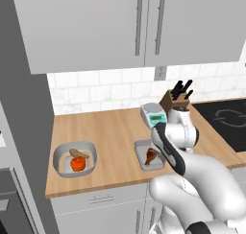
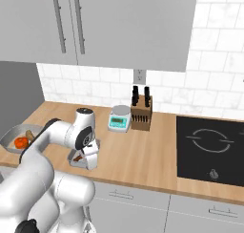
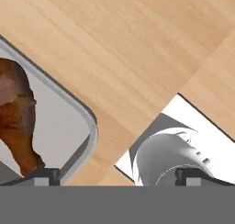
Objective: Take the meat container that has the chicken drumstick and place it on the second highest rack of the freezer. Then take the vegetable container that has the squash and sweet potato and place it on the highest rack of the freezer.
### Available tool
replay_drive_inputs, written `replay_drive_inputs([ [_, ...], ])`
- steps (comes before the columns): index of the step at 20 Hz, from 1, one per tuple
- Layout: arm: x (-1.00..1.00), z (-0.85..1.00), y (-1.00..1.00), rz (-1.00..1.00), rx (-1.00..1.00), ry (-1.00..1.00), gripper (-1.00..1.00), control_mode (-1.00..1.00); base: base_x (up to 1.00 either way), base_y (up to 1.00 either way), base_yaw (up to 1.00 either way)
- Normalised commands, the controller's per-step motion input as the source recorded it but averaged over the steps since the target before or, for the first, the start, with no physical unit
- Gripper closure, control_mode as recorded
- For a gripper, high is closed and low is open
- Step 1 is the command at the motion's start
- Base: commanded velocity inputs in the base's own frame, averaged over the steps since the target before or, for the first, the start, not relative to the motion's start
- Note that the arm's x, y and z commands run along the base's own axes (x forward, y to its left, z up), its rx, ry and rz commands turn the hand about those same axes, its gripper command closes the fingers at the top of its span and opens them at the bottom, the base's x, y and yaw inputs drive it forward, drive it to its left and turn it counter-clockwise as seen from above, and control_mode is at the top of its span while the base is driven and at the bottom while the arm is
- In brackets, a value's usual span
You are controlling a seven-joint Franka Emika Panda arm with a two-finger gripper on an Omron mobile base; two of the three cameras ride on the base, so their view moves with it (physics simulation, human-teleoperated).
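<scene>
The meat container (image 1: 142, 157) is a shallow grey tray near the counter's front edge, with the reddish-brown chicken drumstick (image 1: 151, 155) lying in it. My gripper (image 2: 89, 161) hangs open just above that tray's right end. In the hand view the gripper (image 3: 118, 175) straddles the meat container's rim (image 3: 87, 122): one fingertip (image 3: 43, 175) is over the tray by the drumstick (image 3: 16, 117), the other over a grey rounded object on a white patch. Nothing is held. The vegetable container (image 1: 61, 154), a rounded grey bowl to the left, holds the orange-red squash (image 1: 78, 164) and the tan sweet potato (image 1: 79, 154). The freezer and its racks are out of view.
A kitchen scale (image 2: 119, 118) and a knife block (image 2: 141, 113) stand at the back of the wooden counter (image 1: 110, 132). A black cooktop (image 2: 209, 148) lies to the right. Wall cabinets (image 1: 96, 27) hang overhead, and a tall grey cabinet side (image 1: 26, 122) bounds the counter's left end.
</scene>
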Motion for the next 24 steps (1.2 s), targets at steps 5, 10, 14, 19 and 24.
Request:
replay_drive_inputs([
  [5, 0.16, -0.17, 0.00, 0.00, 0.00, 0.03, -1.00, -1.00, 0.00, 0.00, 0.00],
  [10, 0.53, -0.10, 0.00, 0.00, 0.00, 0.00, -1.00, -1.00, 0.00, 0.00, 0.00],
  [14, 0.33, -0.21, 0.04, 0.00, 0.00, 0.01, -1.00, -1.00, 0.00, 0.00, 0.00],
  [19, -0.04, -0.18, 0.07, 0.00, 0.00, 0.00, -1.00, -1.00, 0.00, 0.00, 0.00],
  [24, -0.24, -0.07, 0.22, 0.00, 0.00, 0.02, -1.00, -1.00, 0.00, 0.00, 0.00],
])
